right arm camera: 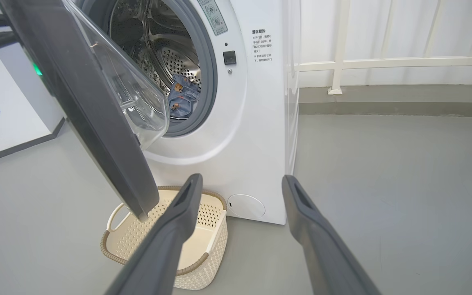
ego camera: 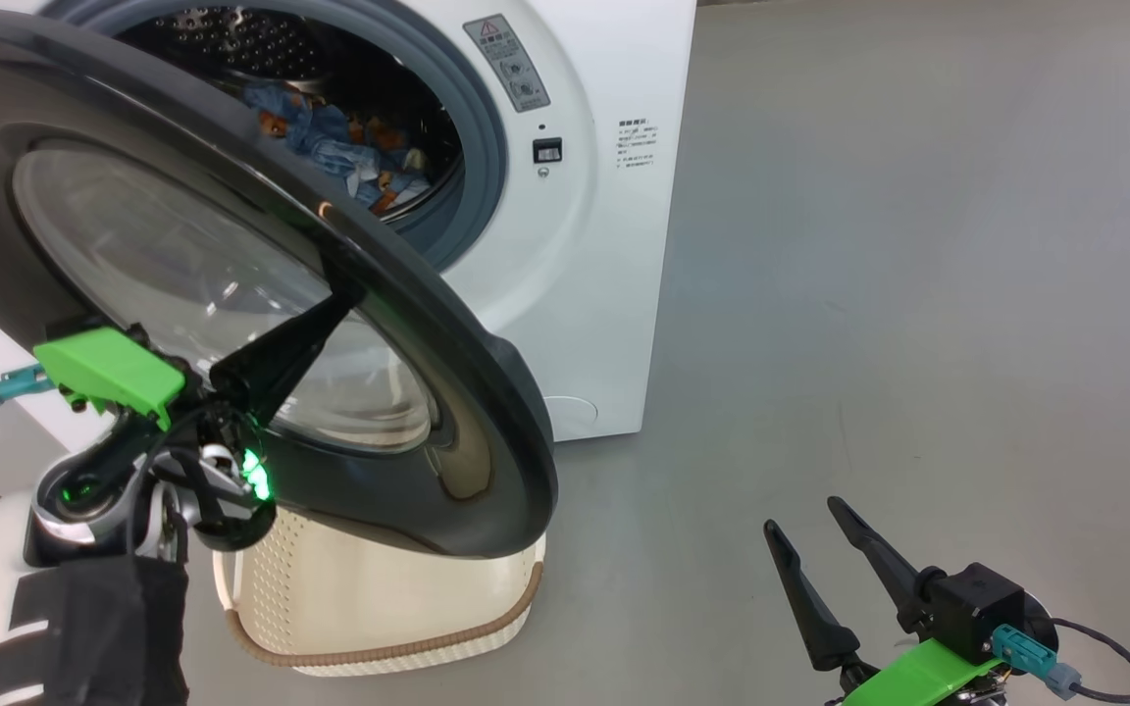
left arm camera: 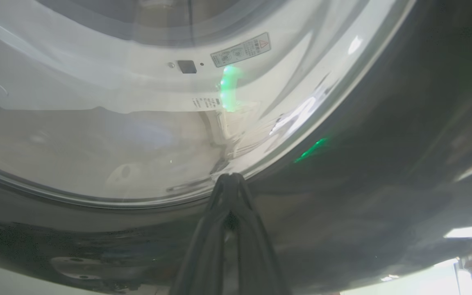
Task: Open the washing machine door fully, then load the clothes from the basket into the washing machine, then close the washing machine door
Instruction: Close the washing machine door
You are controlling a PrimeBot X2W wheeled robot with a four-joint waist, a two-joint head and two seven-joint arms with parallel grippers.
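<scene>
Fingers of left gripper (ego camera: pixel 341 292), closed together, touch the door (ego camera: pixel 487 412) mid-frame. Clothes (ego camera: pixel 349 147) loaded; closing step: swing it until latched.

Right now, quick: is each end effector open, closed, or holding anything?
Left end effector: closed, holding nothing, tips against the washing machine door.
Right end effector: open, holding nothing.

Left gripper (ego camera: pixel 341 292), fingers together, is set against washing machine door (ego camera: pixel 491 392); clothes (ego camera: pixel 349 147) are seen beyond it, basket (ego camera: pixel 379 613) beneath it.
</scene>
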